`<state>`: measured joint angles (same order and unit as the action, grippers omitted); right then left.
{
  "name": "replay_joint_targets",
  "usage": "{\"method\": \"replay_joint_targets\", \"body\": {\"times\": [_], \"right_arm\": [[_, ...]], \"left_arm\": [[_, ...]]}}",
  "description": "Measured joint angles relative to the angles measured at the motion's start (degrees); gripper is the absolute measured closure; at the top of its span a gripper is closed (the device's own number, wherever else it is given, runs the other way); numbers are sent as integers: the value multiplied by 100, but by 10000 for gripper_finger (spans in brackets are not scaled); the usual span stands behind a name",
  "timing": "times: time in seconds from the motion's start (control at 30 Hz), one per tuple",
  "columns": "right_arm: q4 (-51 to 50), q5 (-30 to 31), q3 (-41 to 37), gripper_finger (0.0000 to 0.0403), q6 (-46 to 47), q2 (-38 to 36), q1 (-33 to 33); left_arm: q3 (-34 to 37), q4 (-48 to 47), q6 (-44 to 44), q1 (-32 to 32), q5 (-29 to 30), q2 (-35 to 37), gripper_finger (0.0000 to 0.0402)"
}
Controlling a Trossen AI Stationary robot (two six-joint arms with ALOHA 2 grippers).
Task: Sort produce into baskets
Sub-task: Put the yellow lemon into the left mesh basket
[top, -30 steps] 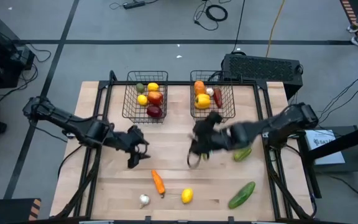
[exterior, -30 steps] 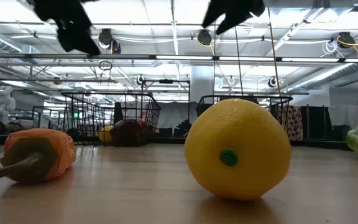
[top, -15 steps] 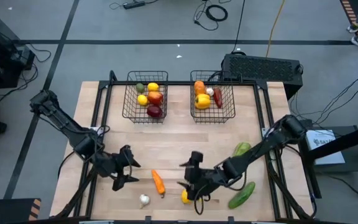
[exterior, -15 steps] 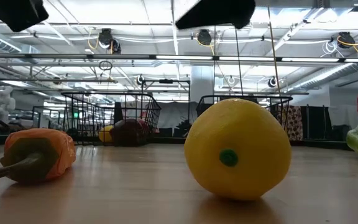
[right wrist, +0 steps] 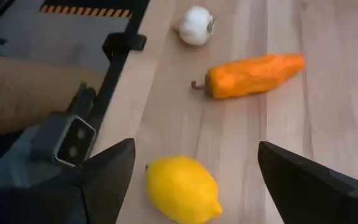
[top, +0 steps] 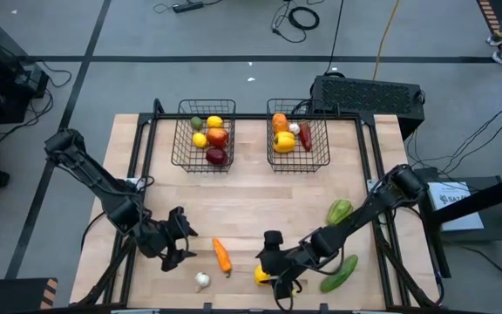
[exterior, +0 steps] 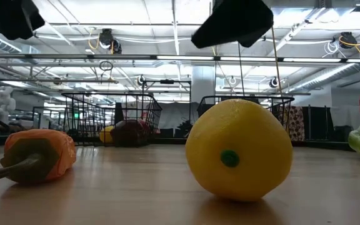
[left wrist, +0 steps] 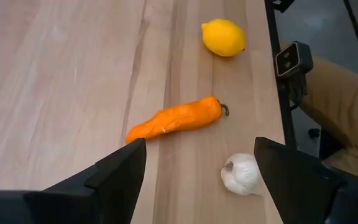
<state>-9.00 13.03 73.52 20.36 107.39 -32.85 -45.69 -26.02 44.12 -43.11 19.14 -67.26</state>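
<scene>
A yellow lemon (top: pixel 261 276) lies on the table near its front edge; it also shows in the right wrist view (right wrist: pixel 182 189) and the low view (exterior: pixel 239 150). My right gripper (top: pixel 277 266) hangs open above it, its fingers standing on either side. An orange pepper (top: pixel 222 255) and white garlic (top: pixel 201 281) lie to the lemon's left. My left gripper (top: pixel 178 246) is open and empty, left of the pepper (left wrist: pixel 176 118) and above the table. Two wire baskets (top: pixel 206 135) (top: pixel 298 135) at the far side hold produce.
A green cucumber (top: pixel 339 273) lies at the front right and a green pepper-like piece (top: pixel 339 211) farther back on the right. A small camera (right wrist: pixel 73 138) sits at the table's front edge, close to the lemon. The table's middle is bare wood.
My right gripper has gone from the table's middle toward the near edge and down over the lemon. My left gripper has gone toward the near edge and left, ending beside the orange pepper. The produce has kept still.
</scene>
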Motion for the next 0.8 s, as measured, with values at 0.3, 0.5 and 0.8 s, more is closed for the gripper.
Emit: {"method": "replay_joint_targets", "body": {"times": [0.3,0.5,0.8], "right_arm": [[-183,-569,0,45,-502,329,10],[-197,-594,-7,44,-774,341,28],[-92,-1067,-2,44,-1366,591,222]], "left_arm": [[0,28,-344,2,688,-202,96],[0,29,-457,4,834,-263,96],[0,223,-572,39,1038,-263,96]]}}
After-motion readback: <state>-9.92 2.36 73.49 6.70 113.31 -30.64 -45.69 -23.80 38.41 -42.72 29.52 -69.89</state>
